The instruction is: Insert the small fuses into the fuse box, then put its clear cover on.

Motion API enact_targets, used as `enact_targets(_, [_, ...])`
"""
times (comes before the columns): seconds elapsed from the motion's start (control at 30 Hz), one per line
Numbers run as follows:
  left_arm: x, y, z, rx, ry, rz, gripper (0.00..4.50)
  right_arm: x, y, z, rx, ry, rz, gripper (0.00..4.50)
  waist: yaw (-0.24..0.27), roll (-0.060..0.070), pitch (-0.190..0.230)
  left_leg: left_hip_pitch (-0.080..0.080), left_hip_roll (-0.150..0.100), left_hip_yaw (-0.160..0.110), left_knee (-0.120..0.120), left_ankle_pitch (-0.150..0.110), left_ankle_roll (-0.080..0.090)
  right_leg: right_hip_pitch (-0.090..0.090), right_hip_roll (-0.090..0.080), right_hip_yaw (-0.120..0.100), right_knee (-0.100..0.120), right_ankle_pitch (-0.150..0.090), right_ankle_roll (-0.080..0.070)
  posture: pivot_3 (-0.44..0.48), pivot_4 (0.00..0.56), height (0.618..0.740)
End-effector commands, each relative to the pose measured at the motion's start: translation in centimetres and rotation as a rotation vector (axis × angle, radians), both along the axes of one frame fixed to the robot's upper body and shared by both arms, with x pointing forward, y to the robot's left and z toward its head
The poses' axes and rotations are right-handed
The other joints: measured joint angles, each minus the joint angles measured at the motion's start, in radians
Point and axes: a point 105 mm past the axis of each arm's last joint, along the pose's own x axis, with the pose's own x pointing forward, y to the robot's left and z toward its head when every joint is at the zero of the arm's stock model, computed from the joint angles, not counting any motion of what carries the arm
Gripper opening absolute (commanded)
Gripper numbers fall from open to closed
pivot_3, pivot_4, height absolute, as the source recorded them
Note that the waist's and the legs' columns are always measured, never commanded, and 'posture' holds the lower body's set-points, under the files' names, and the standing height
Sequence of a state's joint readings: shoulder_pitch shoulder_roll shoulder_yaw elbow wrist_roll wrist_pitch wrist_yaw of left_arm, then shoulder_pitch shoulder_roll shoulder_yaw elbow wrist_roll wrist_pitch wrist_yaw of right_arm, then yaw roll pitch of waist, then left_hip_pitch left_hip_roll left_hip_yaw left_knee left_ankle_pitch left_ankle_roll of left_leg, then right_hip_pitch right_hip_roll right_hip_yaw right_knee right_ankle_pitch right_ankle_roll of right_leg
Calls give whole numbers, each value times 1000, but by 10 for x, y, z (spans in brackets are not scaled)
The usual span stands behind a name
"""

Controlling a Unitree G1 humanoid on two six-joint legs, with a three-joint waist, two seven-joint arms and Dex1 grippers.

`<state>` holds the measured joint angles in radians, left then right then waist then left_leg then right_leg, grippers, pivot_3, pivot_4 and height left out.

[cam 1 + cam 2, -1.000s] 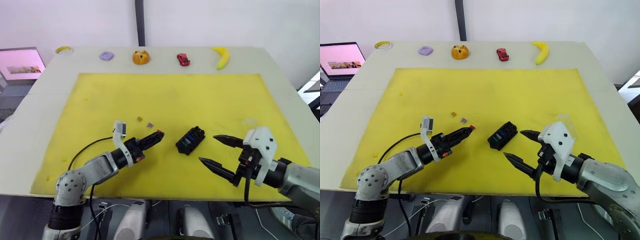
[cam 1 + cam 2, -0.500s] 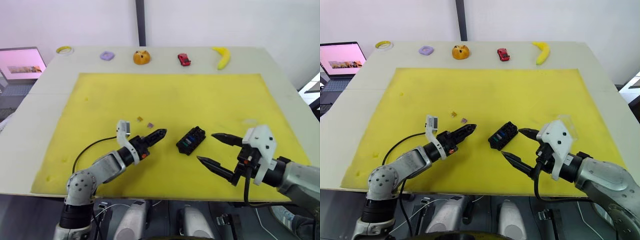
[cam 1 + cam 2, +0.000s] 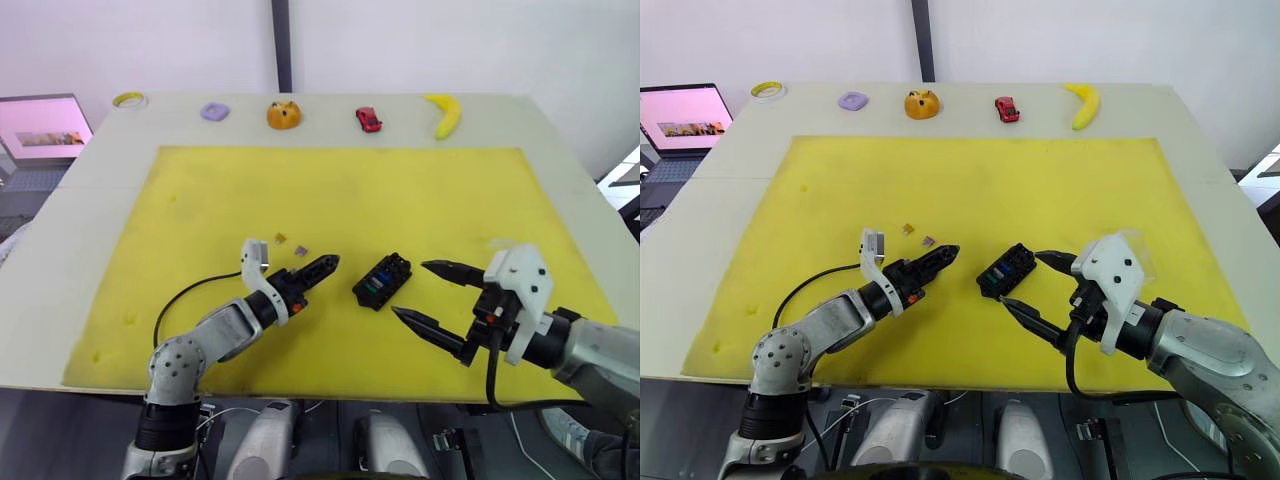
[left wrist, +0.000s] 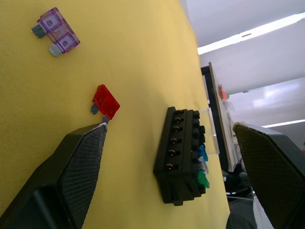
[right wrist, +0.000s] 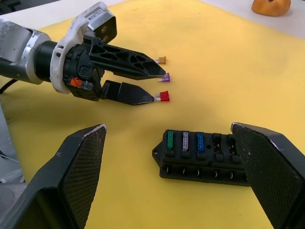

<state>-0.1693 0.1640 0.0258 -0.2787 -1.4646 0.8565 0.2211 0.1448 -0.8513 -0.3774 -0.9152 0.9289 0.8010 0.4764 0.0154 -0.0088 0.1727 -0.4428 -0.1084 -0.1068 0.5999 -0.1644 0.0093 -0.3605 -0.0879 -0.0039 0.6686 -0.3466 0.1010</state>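
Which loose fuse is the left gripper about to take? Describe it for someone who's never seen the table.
On the yellow mat, look just left of the black fuse box. The red fuse lies at the left gripper's tip; the purple fuse and brown fuse lie farther back.

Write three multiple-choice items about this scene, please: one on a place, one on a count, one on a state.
1. Where is the red fuse?
A. in the box
B. on the mat, at the left gripper
C. in the right gripper

2. How many fuses sit in the box?
A. none
B. six
C. three

3. How is the right gripper?
A. open
B. shut on the box
C. shut on a fuse

Key: 1 B, since the red fuse lies on the mat at one fingertip. 2 C, since green, grey and blue stand in the slots. 3 A, since its fingers are wide apart.
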Motion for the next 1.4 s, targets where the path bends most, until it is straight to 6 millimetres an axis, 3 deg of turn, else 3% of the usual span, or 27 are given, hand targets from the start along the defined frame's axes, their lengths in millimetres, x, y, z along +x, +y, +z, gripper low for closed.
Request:
enact_targets(0.03, [3,8,0,20,-4,49,4500,-3,2,6,-11,-26,11,4424,0,0,0,0,0,0,0,0,0,0,0,0,0,0,0,0,150,735])
enact_targets(0.47, [8,17,-8,55,26,117,4500,0,0,4,-14,-26,2,4424,-1,0,0,0,0,0,0,0,0,0,0,0,0,0,0,0,150,735])
enact_targets(1.4, [22,3,-17,70,38,101,4500,3,-3,3,-11,-37,-21,4424,16,0,-1,1,0,0,1,0,0,3,0,-1,-2,-1,-2,0,150,735])
